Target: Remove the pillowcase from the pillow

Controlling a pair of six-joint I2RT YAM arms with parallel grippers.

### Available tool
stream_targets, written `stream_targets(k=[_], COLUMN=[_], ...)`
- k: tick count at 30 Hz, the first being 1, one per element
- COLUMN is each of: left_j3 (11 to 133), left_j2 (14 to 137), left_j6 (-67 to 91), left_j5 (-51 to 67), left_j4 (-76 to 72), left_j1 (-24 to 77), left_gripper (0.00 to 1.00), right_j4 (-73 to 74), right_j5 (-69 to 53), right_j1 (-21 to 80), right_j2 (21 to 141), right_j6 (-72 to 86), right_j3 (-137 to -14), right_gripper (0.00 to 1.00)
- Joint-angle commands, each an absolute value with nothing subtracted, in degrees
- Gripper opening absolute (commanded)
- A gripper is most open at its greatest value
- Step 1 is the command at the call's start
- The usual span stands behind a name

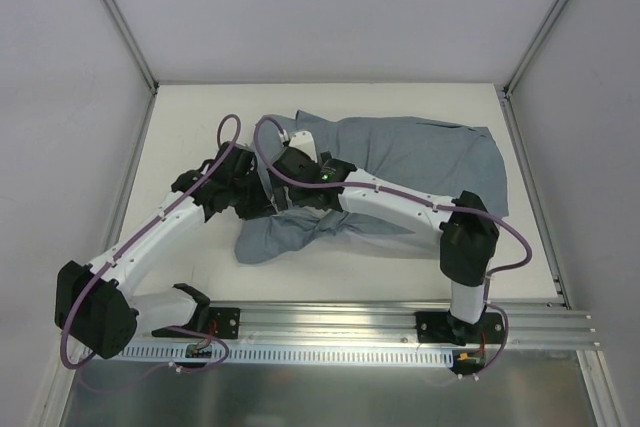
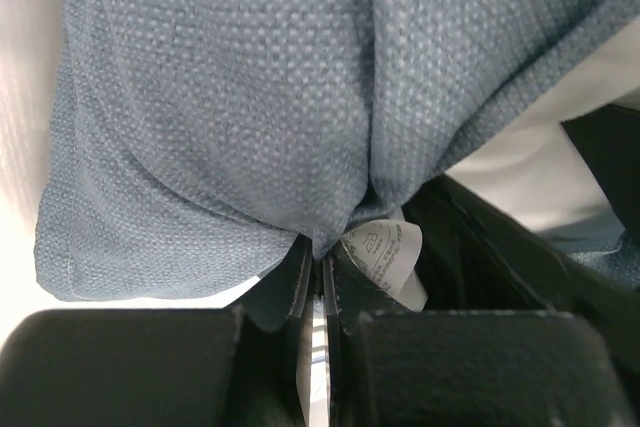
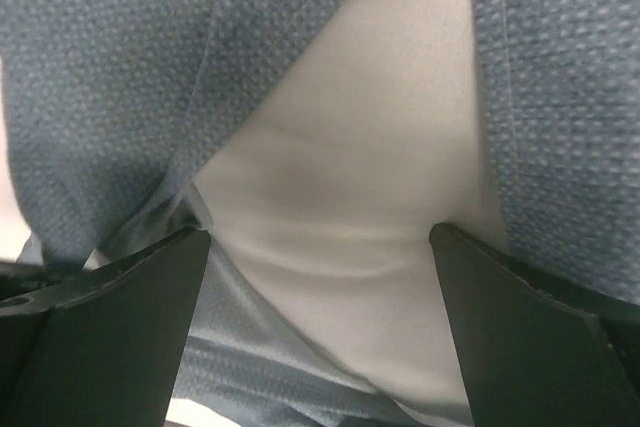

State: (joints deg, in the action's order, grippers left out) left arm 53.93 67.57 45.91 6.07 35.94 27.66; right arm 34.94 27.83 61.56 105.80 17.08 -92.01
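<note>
The slate-blue pillowcase (image 1: 420, 162) lies wrinkled across the middle of the table, with the white pillow (image 1: 297, 135) showing at its open left end. My left gripper (image 1: 262, 197) is shut on a bunched fold of the pillowcase (image 2: 240, 117), pinched next to a white care label (image 2: 390, 252). My right gripper (image 1: 300, 169) is open, its fingers (image 3: 130, 297) spread either side of bare white pillow (image 3: 350, 177) inside the pillowcase opening (image 3: 110, 67). The two grippers sit close together at that left end.
Grey walls and metal posts (image 1: 115, 17) bound the white table (image 1: 190, 137). The rail with both arm bases (image 1: 350, 322) runs along the near edge. My right arm (image 1: 400, 209) lies across the pillowcase's near side.
</note>
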Motion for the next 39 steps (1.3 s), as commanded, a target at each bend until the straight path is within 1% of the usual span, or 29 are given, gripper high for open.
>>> stream_targets(k=[1,3,4,5,6,7,9,10,11,12,13,14,15,21,22,23,24,25,26,30,34,36,39], left_j3=[52.6,51.9,51.7,51.3,50.8,50.5,49.8,49.7,49.4,49.4,49.4,49.5,49.6,50.5,50.7,50.8,50.9,50.9,50.9,50.6,56.1,57.3,55.6], left_j2=[65.8,65.3,64.6,64.3,63.6,63.4,62.9,62.9,62.8,62.7,62.6,62.7,62.7,62.0,61.9,61.4,61.1,60.9,60.5,59.3,60.8,62.3,63.8], left_j6=[45.8,46.0,46.1,46.1,45.9,45.8,45.6,45.5,45.5,45.5,45.5,45.4,45.5,45.3,45.3,45.3,45.3,45.2,45.1,45.0,44.4,43.3,42.3], left_j5=[6.5,6.6,6.5,6.5,6.5,6.5,6.5,6.7,6.8,6.8,6.9,6.9,7.0,7.4,7.4,7.5,7.6,7.7,7.8,9.8,10.2,10.1,10.3], left_j4=[39.0,39.0,39.0,39.0,39.0,39.0,39.0,39.0,39.0,39.0,39.0,39.0,39.0,39.1,39.1,39.1,39.1,39.1,39.1,39.1,39.1,39.2,39.0], left_j1=[26.7,26.7,26.6,26.6,26.4,26.3,25.7,25.5,25.3,25.1,25.1,25.1,25.0,25.0,25.0,25.0,24.9,24.7,24.6,22.7,22.1,22.0,21.9], left_gripper=[0.0,0.0,0.0,0.0,0.0,0.0,0.0,0.0,0.0,0.0,0.0,0.0,0.0,0.0,0.0,0.0,0.0,0.0,0.0,0.0,0.0,0.0,0.0], right_j4=[39.7,38.8,38.2,37.5,35.8,34.8,33.6,33.6,33.7,33.7,33.9,34.4,34.5,34.7,35.1,35.5,35.5,35.6,35.7,35.5,33.9,33.8,32.9], right_j5=[31.8,30.0,28.3,27.9,27.6,26.6,25.9,26.5,27.1,27.8,28.5,28.5,28.2,26.2,25.8,25.4,25.0,25.0,24.9,25.8,24.5,24.1,23.2], right_j1=[58.7,56.6,56.1,55.6,54.9,54.4,53.4,53.2,52.9,52.9,53.0,53.0,53.1,54.8,54.8,54.5,54.2,53.8,52.3,47.4,41.3,39.6,35.7], right_j2=[110.6,110.6,109.9,109.2,108.3,107.4,105.0,104.6,104.1,103.7,103.8,104.1,105.0,111.7,112.7,113.5,113.8,113.1,112.2,103.4,90.4,86.2,78.8], right_j6=[21.8,24.2,24.5,24.5,24.3,24.1,23.9,24.0,23.8,23.6,23.3,23.1,22.9,22.9,22.9,22.4,22.2,22.1,22.3,20.8,19.5,19.7,20.4], right_j3=[-93.9,-92.5,-91.9,-91.2,-89.6,-88.7,-87.5,-87.1,-87.0,-86.9,-87.0,-87.4,-87.4,-89.5,-90.1,-90.9,-91.0,-91.0,-90.8,-90.1,-90.3,-90.4,-88.9], right_gripper=[0.99,0.94,0.88,0.85,0.78,0.77,0.77,0.79,0.82,0.93,0.97,1.0,0.97,0.96,0.98,0.73,0.5,0.21,0.01,0.01,0.01,0.01,0.01])
